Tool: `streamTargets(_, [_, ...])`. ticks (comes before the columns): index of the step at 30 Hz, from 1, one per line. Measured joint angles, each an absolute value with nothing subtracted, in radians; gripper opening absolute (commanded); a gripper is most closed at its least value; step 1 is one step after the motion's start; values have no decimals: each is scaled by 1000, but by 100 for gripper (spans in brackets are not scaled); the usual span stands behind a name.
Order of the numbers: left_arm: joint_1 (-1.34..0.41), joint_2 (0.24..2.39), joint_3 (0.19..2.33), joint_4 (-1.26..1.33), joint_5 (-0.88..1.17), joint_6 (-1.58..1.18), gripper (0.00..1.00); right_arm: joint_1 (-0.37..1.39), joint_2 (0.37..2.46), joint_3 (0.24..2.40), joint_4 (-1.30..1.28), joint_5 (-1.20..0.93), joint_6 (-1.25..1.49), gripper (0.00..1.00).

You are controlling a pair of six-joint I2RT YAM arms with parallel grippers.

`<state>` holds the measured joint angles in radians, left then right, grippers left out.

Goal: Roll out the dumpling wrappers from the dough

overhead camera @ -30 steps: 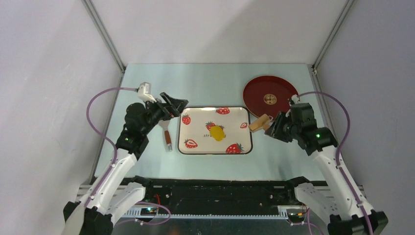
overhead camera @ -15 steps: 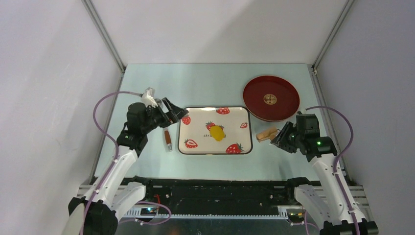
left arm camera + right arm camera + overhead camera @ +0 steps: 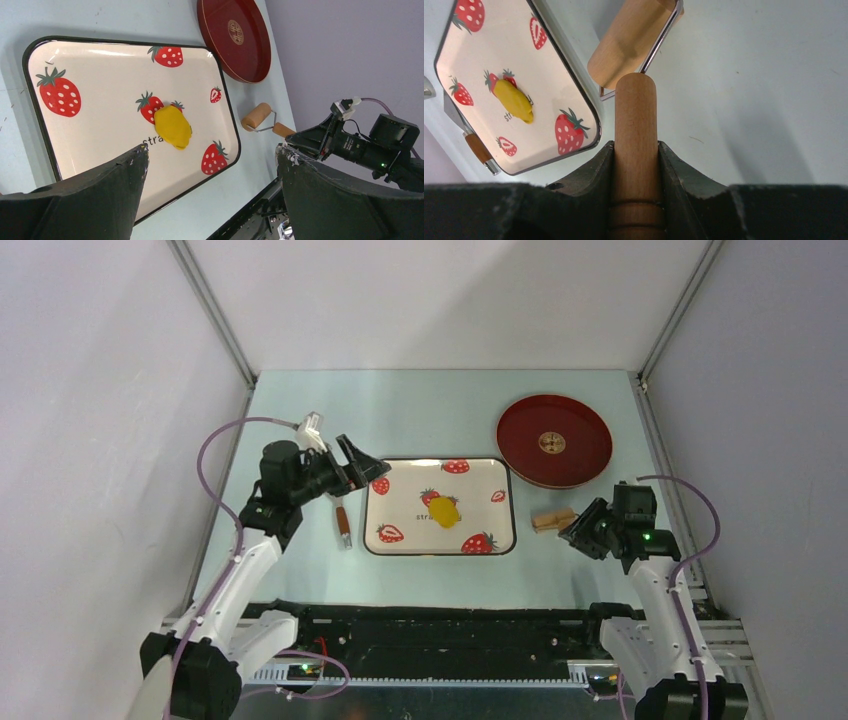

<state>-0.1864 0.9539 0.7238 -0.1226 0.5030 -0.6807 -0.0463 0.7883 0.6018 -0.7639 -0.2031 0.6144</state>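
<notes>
While the left claw [image 3: 360,472] hangs over the left edge of the strawberry-print tray [image 3: 480,510] with its fingers spread wide and nothing between them, the right claw [image 3: 585,530] is clamped on the wooden handle of a small roller [image 3: 553,520] just to the right of that tray. The roller's barrel points toward the tray's right rim, low over the table [image 3: 430,410]; whether it touches the table cannot be told. The dough [image 3: 444,511], a flattened bright-yellow patch, lies near the middle of the tray, partly over a printed strawberry, apart from both claws. A scraper [image 3: 342,520] with a brown handle lies just left of the tray. A round red plate [image 3: 575,430] sits beyond the tray's far right corner.
</notes>
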Motion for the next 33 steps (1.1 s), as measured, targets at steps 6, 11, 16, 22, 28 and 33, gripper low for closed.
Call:
streamTargets(6, [-186, 963, 724, -123, 509, -681, 100, -48, 810, 580, -694, -208, 630, 11])
streamTargets(11, [-186, 965, 724, -123, 509, -680, 100, -48, 828, 560, -636, -220, 634, 28])
streamTargets(16, [-186, 968, 724, -123, 509, -680, 100, -50, 837, 554, -614, -230, 635, 37])
streamTargets(22, [-186, 968, 724, -124, 509, -676, 100, -50, 843, 547, -626, -234, 628, 55])
streamTargets(28, [-186, 968, 724, -142, 508, -659, 100, -50, 841, 537, -654, -242, 632, 68])
streamTargets(33, [-186, 968, 724, -173, 495, -634, 100, -50, 818, 537, -672, -245, 641, 79])
